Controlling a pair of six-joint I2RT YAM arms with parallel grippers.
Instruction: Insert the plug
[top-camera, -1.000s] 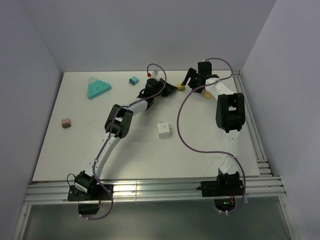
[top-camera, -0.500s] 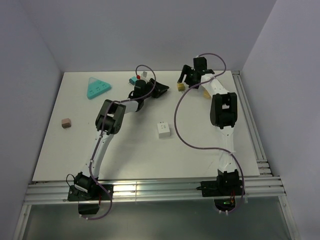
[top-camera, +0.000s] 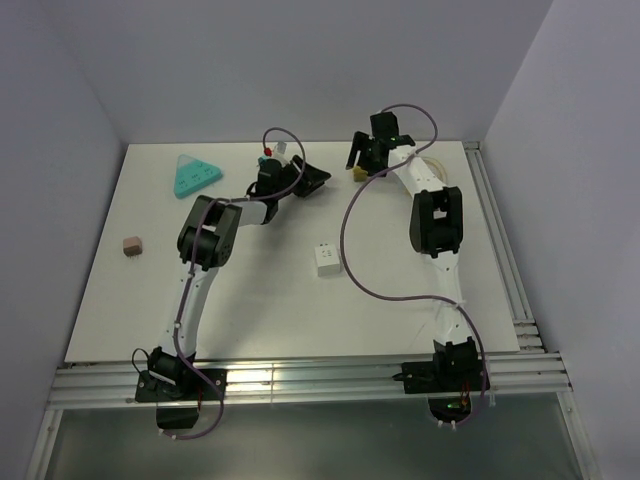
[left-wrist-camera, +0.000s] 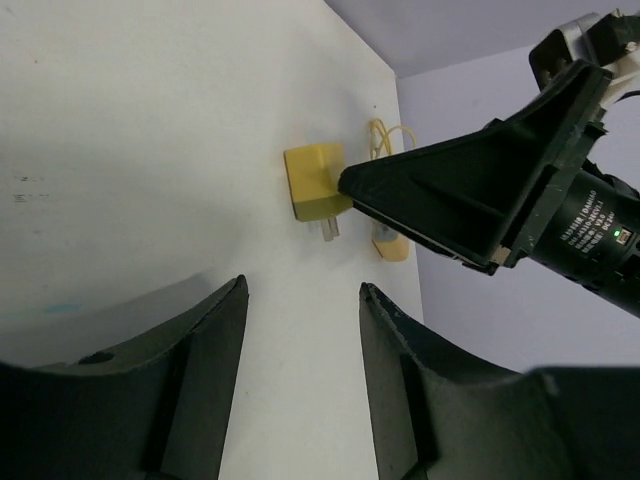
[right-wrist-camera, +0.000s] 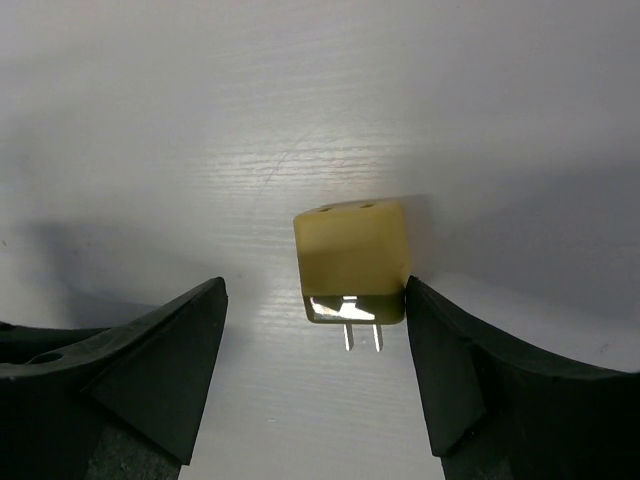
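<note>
White table (top-camera: 280, 300) enclosed by plain lavender-grey walls (top-camera: 300, 70); aluminium rails (top-camera: 320, 380) along near edge.

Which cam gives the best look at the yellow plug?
Right wrist: the yellow plug sits centred and close, both prongs clear. Left wrist shows it smaller, at an angle, prongs faint. Top external shows only a yellow speck.

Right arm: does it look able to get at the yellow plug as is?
Probably yes. The right claw is open astride the yellow plug on the table, nothing between; the left claw sits apart.
</note>
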